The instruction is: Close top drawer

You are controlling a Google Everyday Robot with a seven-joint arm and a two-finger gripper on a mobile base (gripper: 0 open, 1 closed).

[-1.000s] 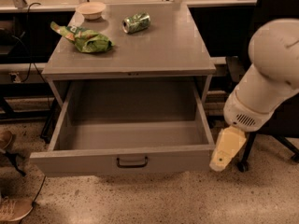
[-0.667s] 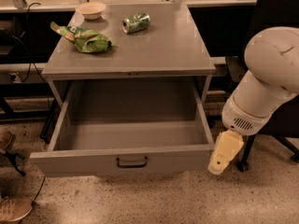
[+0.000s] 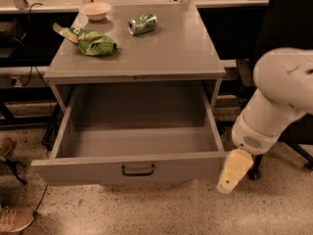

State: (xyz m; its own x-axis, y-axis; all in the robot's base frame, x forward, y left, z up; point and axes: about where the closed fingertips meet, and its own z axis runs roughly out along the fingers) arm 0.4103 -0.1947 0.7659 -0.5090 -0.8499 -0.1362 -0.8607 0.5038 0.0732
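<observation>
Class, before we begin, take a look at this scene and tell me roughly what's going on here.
A one-armed robot is at a grey metal cabinet whose top drawer stands pulled far out and is not yet closed. The robot's gripper hangs low beside the image-right corner of the drawer front. Whether it touches the drawer cannot be told. On the cabinet's top sit a small bowl, a green can lying on its side and a crumpled green snack bag.

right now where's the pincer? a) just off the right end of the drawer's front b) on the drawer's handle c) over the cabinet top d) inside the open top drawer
a: the pincer hangs low beside the right end of the top drawer front panel, outside it and well away from the handle.
</observation>
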